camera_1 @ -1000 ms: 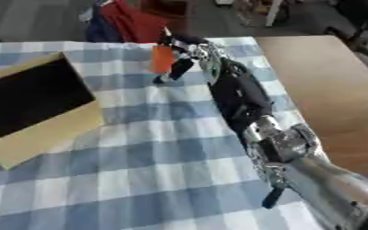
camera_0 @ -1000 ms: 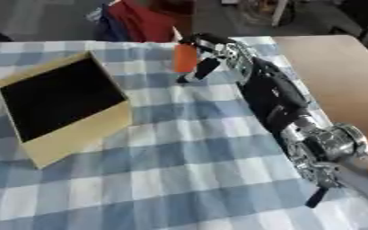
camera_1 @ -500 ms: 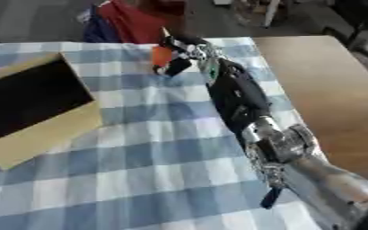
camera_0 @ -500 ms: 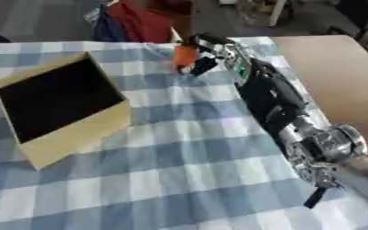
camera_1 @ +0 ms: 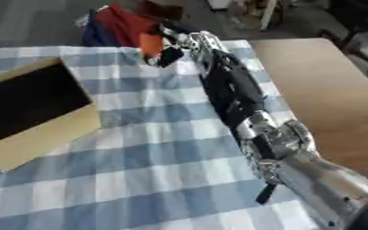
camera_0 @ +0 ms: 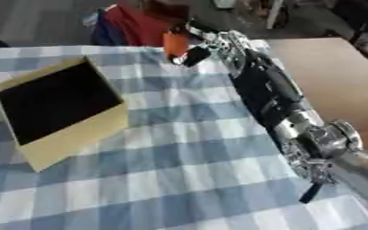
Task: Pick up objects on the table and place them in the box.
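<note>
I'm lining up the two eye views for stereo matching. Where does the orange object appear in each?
Left eye view: the orange object sits top centre, held in the right robot hand at the table's far edge.
Right eye view: it is also at the top, further left.
Shared landmark: the cardboard box, left of it in both.

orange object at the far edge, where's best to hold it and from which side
Hold the orange object by its upright sides, coming from the right, as the right hand does now with fingers curled on it. It is compact and blocky, and the box lies to its left.
</note>
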